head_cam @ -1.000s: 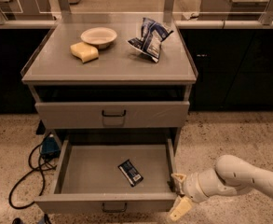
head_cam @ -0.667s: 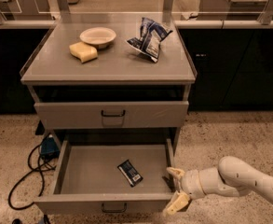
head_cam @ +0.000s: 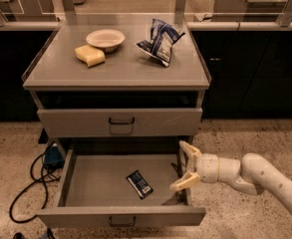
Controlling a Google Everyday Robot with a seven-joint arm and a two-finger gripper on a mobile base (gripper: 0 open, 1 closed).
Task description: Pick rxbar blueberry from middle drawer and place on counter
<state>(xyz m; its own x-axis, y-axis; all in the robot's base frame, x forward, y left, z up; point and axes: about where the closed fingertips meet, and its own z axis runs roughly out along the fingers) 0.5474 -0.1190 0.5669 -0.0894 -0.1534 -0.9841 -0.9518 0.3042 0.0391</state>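
1. The counter (head_cam: 125,71) is a flat grey top with low rims on its sides. On it stand a shallow pale bowl (head_cam: 105,38), a yellow sponge (head_cam: 89,55) just beside the bowl, and a blue and white chip bag (head_cam: 160,41) more to the right.
2. Under the counter, the upper drawer (head_cam: 119,122) is closed. The middle drawer (head_cam: 98,180) below it is pulled out wide.
3. The rxbar blueberry (head_cam: 139,183) lies flat on the floor of the middle drawer, a little right of its centre and turned diagonally.
4. The gripper (head_cam: 185,167) is at the right wall of the middle drawer, near the bar but apart from it. Its two fingers are spread wide and hold nothing.
5. The floor (head_cam: 245,133) is speckled stone. A black cable (head_cam: 31,183) lies on it left of the cabinet, near a small blue object (head_cam: 52,156). Dark cabinets (head_cam: 250,73) stand behind.
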